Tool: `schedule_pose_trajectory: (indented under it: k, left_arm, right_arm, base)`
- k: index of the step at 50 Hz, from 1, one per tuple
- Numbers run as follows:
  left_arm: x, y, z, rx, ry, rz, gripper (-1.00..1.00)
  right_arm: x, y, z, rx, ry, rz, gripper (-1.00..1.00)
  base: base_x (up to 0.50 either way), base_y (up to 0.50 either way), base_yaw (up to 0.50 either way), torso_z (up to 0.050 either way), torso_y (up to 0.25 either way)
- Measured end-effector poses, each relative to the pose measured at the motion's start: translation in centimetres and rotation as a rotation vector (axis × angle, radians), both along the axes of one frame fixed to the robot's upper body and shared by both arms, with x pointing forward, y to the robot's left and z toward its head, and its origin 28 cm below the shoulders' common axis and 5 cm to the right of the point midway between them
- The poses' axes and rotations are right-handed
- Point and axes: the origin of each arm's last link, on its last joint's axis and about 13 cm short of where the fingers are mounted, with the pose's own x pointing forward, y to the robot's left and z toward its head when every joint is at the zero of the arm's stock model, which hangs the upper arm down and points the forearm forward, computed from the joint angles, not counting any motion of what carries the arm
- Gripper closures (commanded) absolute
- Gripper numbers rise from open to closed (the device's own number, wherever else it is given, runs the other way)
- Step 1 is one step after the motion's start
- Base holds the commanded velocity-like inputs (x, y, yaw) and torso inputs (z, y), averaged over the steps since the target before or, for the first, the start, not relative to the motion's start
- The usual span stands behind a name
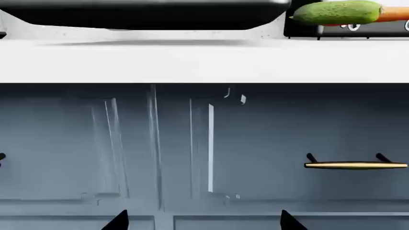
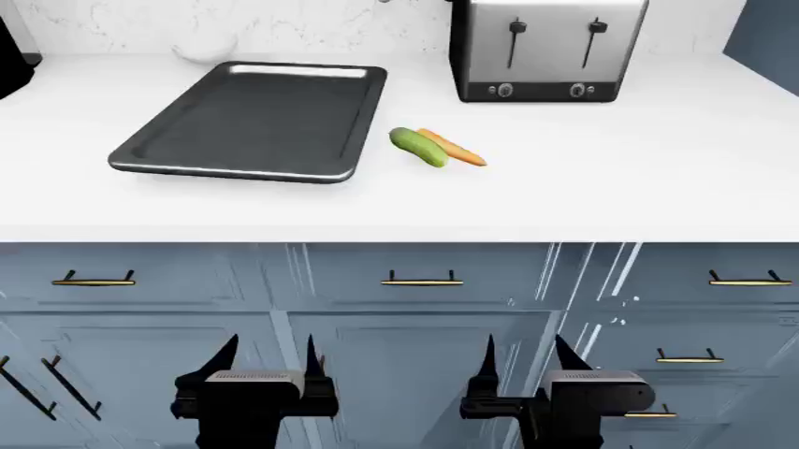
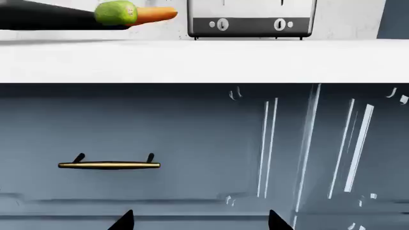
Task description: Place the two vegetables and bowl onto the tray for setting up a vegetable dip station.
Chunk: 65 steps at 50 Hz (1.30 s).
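White stone desk carries everything; both claws, left claw and right claw, hang open and empty below. Raise the right, pinch the bumpy green cucumber midway, clear of the slim orange carrot, then carry it to the dark grey metal tray.

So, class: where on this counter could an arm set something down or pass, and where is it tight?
Free: the whole inside of the tray; the counter right of the carrot and in front of the toaster; the front strip along the edge. Tight: the narrow gap between the tray's right rim and the cucumber, which touches the carrot.
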Motion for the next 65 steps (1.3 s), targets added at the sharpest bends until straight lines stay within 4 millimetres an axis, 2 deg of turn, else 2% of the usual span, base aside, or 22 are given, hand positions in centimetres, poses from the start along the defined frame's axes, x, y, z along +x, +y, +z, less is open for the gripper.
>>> schedule_pose_trajectory:
  k: [8, 13, 18, 25, 28, 33, 41, 45, 50, 65]
  left_arm:
    - [0.3, 0.1, 1.4, 0.001, -0.034, -0.063, -1.0]
    - [0.7, 1.2, 3.8, 0.03, -0.068, -0.14, -1.0]
    - [2.6, 3.2, 9.0, 0.058, -0.149, -0.196, -1.0]
    - [6.0, 5.8, 17.9, 0.194, -0.3, -0.275, -1.0]
    - [7.0, 6.7, 21.2, 0.261, -0.353, -0.285, -1.0]
    - [8.1, 8.1, 25.8, 0.355, -0.417, -0.279, -1.0]
    - [9.3, 9.6, 31.8, 0.479, -0.472, -0.255, -1.0]
    - [9.7, 10.1, 33.7, 0.518, -0.486, -0.241, -1.0]
    - [10.0, 10.5, 35.1, 0.555, -0.49, -0.225, -1.0]
    - [10.5, 10.7, 36.6, 0.638, -0.491, -0.204, -1.0]
  right_arm:
    - [-0.8, -0.7, 0.3, -0.059, 0.02, -0.022, -1.0]
    - [-2.2, -2.0, 2.1, -0.102, 0.056, -0.001, -1.0]
    - [-2.4, -4.0, 6.4, -0.134, 0.056, 0.031, -1.0]
    - [-0.7, -7.4, 14.9, -0.087, 0.012, 0.109, -1.0]
    - [-0.1, -7.8, 18.2, -0.08, -0.012, 0.181, -1.0]
    - [0.3, -8.2, 22.9, -0.173, -0.062, 0.291, -1.0]
    - [0.7, -8.4, 28.7, -0.353, -0.114, 0.401, -1.0]
    - [0.8, -8.5, 30.5, -0.42, -0.132, 0.423, -1.0]
    - [0.9, -8.6, 31.8, -0.474, -0.147, 0.434, -1.0]
    - [1.2, -8.9, 32.9, -0.54, -0.181, 0.43, -1.0]
  base:
    - [0.0, 0.0, 0.0, 0.012, 0.03]
    - [0.0, 0.0, 0.0, 0.049, 0.119]
    - [0.0, 0.0, 0.0, 0.049, 0.12]
    - [0.0, 0.0, 0.0, 0.049, 0.122]
    - [0.0, 0.0, 0.0, 0.049, 0.124]
    - [0.26, 0.25, 0.0, 0.049, 0.123]
    - [0.41, 0.32, 0.0, 0.049, 0.125]
    - [0.41, 0.33, 0.0, 0.049, 0.124]
    - [0.41, 0.33, 0.0, 0.039, 0.073]
    - [0.41, 0.33, 0.0, 0.001, 0.0]
